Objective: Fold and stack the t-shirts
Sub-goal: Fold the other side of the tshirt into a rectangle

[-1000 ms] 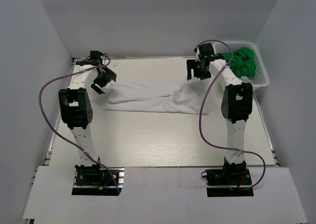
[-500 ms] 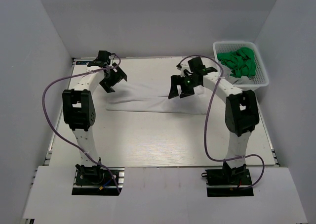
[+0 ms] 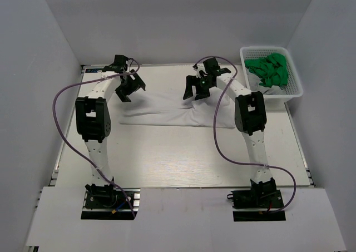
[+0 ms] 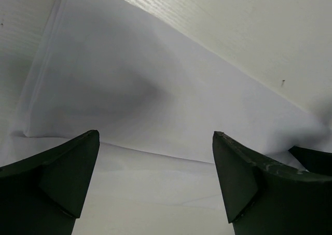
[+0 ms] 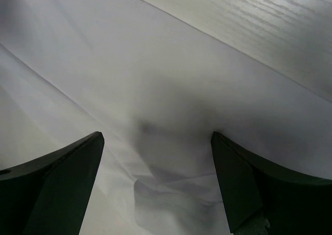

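shirt: one white t-shirt [image 3: 167, 112], folded to a long strip, flat on the desk [image 3: 167, 157], far-centre, running left to right
left gripper: the left gripper [image 3: 129, 89] is spread wide and holds nothing; it hovers over the strip's left end, cloth just below the fingers
right gripper: the right gripper [image 3: 196, 90] is spread wide and holds nothing; it hovers over the strip right of the middle, with a small rumple under it in the wrist view
step (my read): line up for a two-point pinch along the far edge, ahead of the next fold
how to do it well: bring both down together, catch every layer at the edge, not only the top one; lift level, keep the cloth taut between the grippers, lay it over the near edge; the right end looks creased, so flatten it before pinching
risk: a one-layer pinch opens the fold
count: white shirts on the desk 1; basket [image 3: 295, 90] 1, far right; green cloth [image 3: 271, 68] in it, a heap, whitish cloth under it, probably more shirts, number can't tell; grippers 2
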Available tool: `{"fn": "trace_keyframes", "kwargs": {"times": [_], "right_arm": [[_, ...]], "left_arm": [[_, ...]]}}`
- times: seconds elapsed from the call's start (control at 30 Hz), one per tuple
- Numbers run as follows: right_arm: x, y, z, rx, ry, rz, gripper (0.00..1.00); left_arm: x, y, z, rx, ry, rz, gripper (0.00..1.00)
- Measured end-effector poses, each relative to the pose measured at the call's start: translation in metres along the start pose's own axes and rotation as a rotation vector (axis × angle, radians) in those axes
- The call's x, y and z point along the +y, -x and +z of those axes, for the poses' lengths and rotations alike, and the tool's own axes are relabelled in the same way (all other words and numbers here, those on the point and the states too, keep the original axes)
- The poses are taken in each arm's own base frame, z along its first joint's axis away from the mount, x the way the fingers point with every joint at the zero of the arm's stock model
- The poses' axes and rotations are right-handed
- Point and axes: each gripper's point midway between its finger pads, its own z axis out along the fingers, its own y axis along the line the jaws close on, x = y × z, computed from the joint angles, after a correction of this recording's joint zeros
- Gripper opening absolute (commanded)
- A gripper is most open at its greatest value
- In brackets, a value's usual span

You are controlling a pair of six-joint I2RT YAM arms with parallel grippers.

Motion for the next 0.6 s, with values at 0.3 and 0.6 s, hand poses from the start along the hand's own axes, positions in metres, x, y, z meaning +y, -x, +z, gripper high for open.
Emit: {"fn": "trace_keyframes", "kwargs": {"times": [0.3,0.6], "right_arm": [[-0.006,0.010,-0.004,-0.030,-0.042,0.020,0.90],[0.007,0.047,-0.069,-0.240,-0.175,0.046,0.90]], "left_arm": [[0.005,-0.013,0.018,0.066,0.031,0.013,1.00],[-0.044,0.006,0.008,0.019,-0.188,0.113,1.00]]}}
